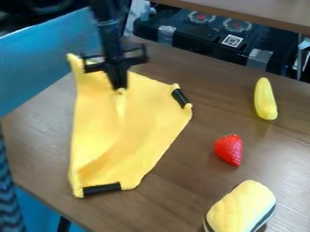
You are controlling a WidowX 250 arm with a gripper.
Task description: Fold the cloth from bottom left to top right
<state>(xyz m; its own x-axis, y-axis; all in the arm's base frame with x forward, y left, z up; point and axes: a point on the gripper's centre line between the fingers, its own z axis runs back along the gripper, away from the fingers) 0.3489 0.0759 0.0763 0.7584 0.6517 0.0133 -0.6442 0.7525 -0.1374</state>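
Yellow cloth (151, 118) pinched at its far part by the gripper (120, 86)

The cloth is spread, creased, on the desk (172, 190), left of centre; a small tuft of it is held between the closed fingers. To its right, apart from it, a red strawberry (229, 150) is seen, with a yellow elongated toy (265, 99) farther off. At the near right, a striped yellow plush toy (239, 208) is cut off by the view's edge. Part of the cloth's far edge is hidden by the gripper. Black strips are seen at its right and near edges. Behind the desk, a black case (205, 37) is partly covered by another wooden surface (266, 12). A zigzag-patterned fabric (8, 195) is cut off at the left.
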